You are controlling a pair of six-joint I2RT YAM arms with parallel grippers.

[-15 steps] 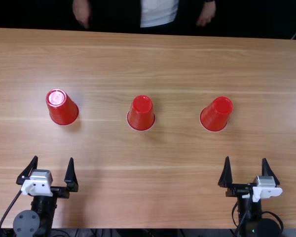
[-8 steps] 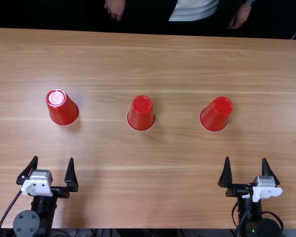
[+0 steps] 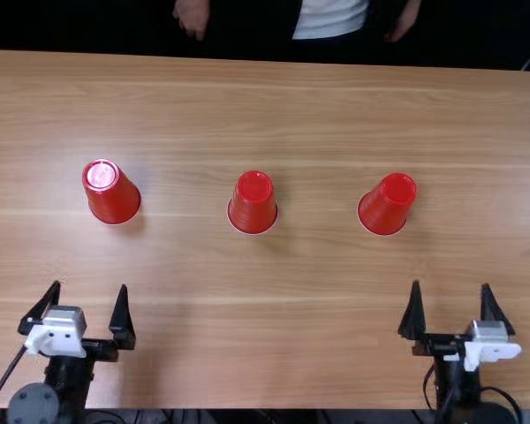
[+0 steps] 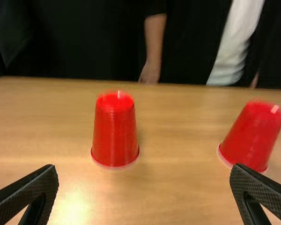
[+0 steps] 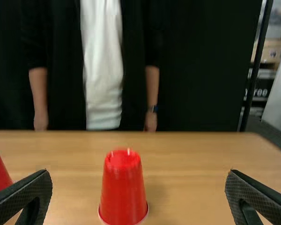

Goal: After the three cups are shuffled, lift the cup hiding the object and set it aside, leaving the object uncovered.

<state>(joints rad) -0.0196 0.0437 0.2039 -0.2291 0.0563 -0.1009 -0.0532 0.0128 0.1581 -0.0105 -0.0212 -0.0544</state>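
Top view: left cup [image 3: 110, 196], middle cup [image 3: 253, 203], right cup [image 3: 387, 205] stand inverted — left claw [image 3: 87, 287], right claw [image 3: 450, 286] both spread apart.

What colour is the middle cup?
The middle cup is red; top view shows it best.

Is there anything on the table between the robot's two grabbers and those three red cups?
Nothing visible. Bare table lies between the left gripper and the left cup, and between the right gripper and the right cup. The middle cup is unblocked too.
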